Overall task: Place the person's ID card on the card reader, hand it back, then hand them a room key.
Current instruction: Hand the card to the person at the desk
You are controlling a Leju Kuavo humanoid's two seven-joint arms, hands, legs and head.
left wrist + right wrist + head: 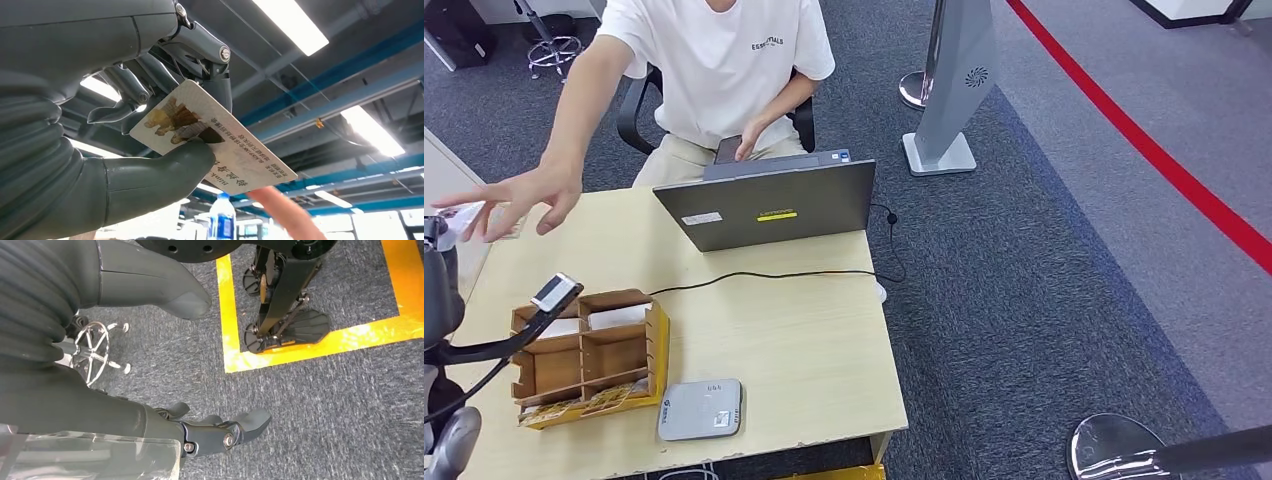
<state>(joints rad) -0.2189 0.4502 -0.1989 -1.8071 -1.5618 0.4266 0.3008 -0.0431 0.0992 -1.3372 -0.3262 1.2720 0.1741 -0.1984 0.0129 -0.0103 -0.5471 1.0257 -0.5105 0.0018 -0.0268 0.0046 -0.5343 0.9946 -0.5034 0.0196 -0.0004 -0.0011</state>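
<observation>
Left hand [115, 145] pinches the ID card [215, 137] between thumb and fingers [125, 90], raised at the counter's [804, 340] left edge beside the person's hand [519, 200]. Card reader [701, 409] lies on the counter. Right hand [165, 365] hangs over the floor, fingers apart, holding nothing.

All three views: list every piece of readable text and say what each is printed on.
"ESSENTIALS", small, on the chest of the person's white T-shirt.
Card held in the left hand: lines of printed characters, tilted and partly readable, with "BLACKPINK" and "Blink" among Chinese characters.
Laptop: yellow sticker and white label on its lid, too small to read.
Card reader: small marks, unreadable.
Water bottle: blue label, blurred.
Right wrist view: no text.
</observation>
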